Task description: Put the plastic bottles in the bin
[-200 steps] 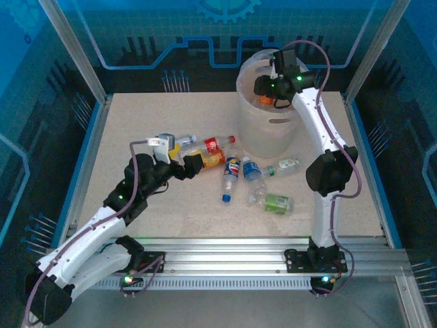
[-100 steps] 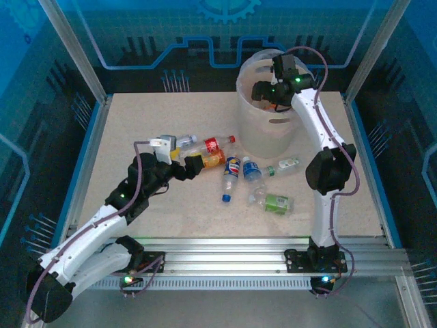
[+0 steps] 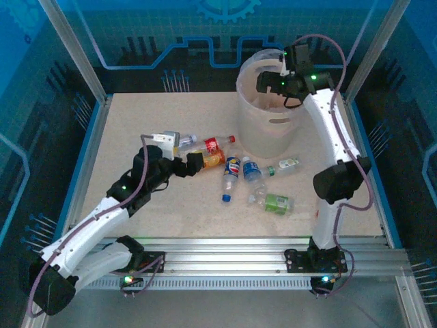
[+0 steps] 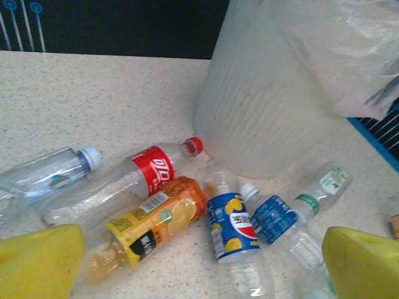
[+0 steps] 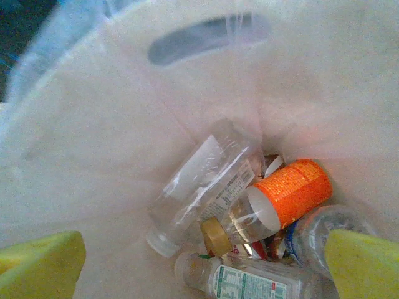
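Left fingers [image 4: 37,265] gape empty before the orange-labelled plastic bottle [image 4: 156,227] — likely light and slippery, best pinched mid-label; right fingers [image 5: 37,265], also apart, hang over the round off-white plastic bin [image 5: 93,156].

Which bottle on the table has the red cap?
The clear bottle with the red label, lying next to the orange bottle, its cap pointing at the bin. No other bottle there shows a red cap.
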You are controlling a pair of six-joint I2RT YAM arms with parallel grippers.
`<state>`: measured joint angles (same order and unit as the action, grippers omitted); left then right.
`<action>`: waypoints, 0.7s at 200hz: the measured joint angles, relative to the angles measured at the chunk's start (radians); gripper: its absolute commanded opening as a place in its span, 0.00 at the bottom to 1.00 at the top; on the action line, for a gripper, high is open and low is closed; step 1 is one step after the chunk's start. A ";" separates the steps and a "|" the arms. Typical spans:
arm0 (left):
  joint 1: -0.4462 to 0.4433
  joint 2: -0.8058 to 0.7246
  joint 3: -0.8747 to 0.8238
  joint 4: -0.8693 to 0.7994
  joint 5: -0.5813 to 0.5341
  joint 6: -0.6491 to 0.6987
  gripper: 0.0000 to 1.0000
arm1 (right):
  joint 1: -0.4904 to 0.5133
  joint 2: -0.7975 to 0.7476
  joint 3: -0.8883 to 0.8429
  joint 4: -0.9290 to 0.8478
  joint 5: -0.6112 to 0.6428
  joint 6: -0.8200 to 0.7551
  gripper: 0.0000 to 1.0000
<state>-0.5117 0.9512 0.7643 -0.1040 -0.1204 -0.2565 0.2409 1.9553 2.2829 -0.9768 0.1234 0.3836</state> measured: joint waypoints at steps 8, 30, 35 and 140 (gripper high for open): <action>0.000 0.015 0.020 -0.024 -0.008 0.010 0.99 | 0.000 -0.029 -0.010 0.001 0.000 0.000 1.00; 0.000 0.069 0.079 -0.097 -0.029 0.040 0.99 | 0.000 -0.112 -0.062 0.000 0.000 0.000 1.00; 0.000 0.082 0.090 -0.113 -0.034 0.049 0.99 | 0.000 -0.133 -0.082 0.003 0.000 0.000 1.00; 0.307 0.451 0.428 -0.402 -0.072 0.311 0.99 | 0.000 -0.436 -0.490 0.031 0.040 0.012 1.00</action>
<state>-0.2047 1.4021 1.1923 -0.5056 -0.1921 0.0547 0.2413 1.5196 1.7927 -0.9463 0.1631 0.3958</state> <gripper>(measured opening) 0.989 0.996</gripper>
